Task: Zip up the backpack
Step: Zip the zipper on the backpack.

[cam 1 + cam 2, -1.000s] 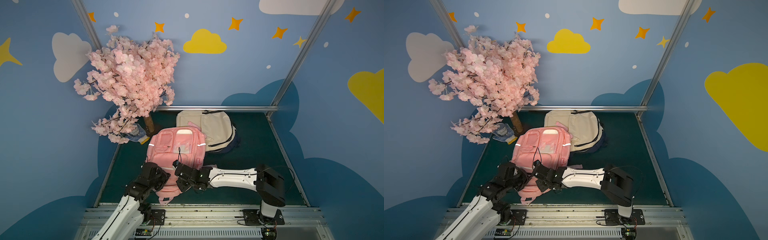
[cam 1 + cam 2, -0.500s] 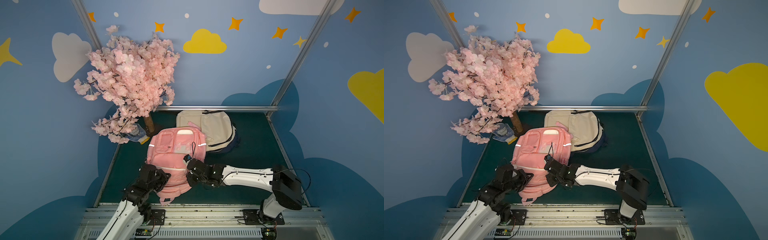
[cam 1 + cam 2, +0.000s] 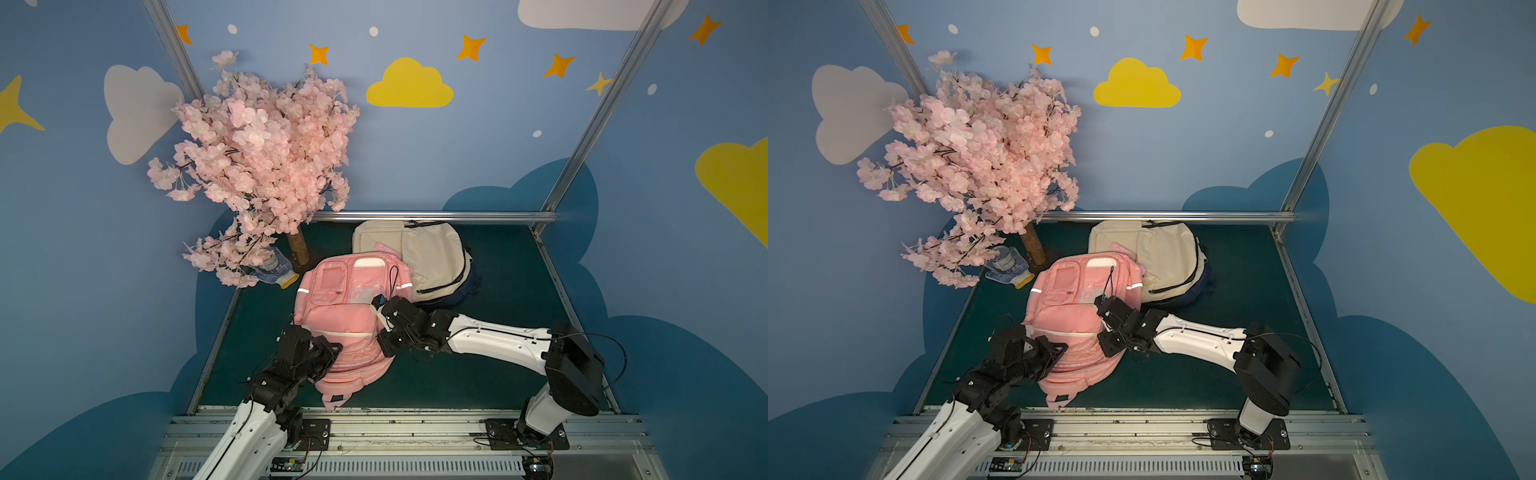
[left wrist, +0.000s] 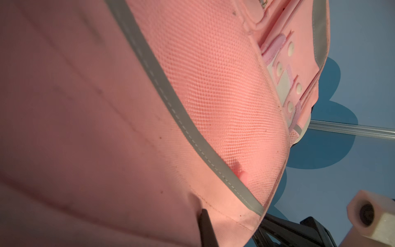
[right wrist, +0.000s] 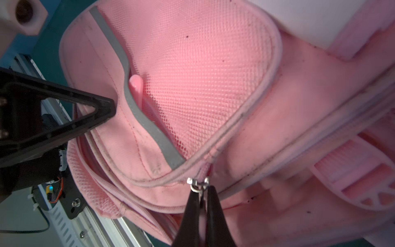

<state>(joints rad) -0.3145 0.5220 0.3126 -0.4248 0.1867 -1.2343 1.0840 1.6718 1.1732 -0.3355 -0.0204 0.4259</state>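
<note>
Two robot arms extend over a dark green surface (image 3: 498, 374) inside a booth of blue walls painted with yellow and white clouds and orange stars, framed by aluminium rails.

Both top views show two backpacks, one pink blossom tree (image 3: 257, 166) in the far left corner, and one small blue-and-white bundle (image 3: 272, 270) with a yellow end at the tree's foot. The pink backpack (image 3: 345, 324) lies in the middle of the surface. Its long axis runs from the near rail toward the far wall, and the end with a small loop points at the near rail. The beige backpack (image 3: 432, 257) lies behind it to the right, overlapped by its far end. The left gripper (image 3: 332, 353) meets the pink backpack's near left side. The right gripper (image 3: 386, 343) sits at its right flank, about halfway along.

In the left wrist view, pink fabric and a mesh pocket (image 4: 224, 96) edged with grey trim (image 4: 192, 136) fill nearly everything. One dark finger (image 4: 205, 226) lies on the fabric's edge, and the gripper is pressed together on that fold.

In the right wrist view, two black fingers are squeezed together, pinching the metal zipper pull (image 5: 197, 184) at the seam below the mesh pocket. The left gripper's tip touches the fabric beside the grey trim.
</note>
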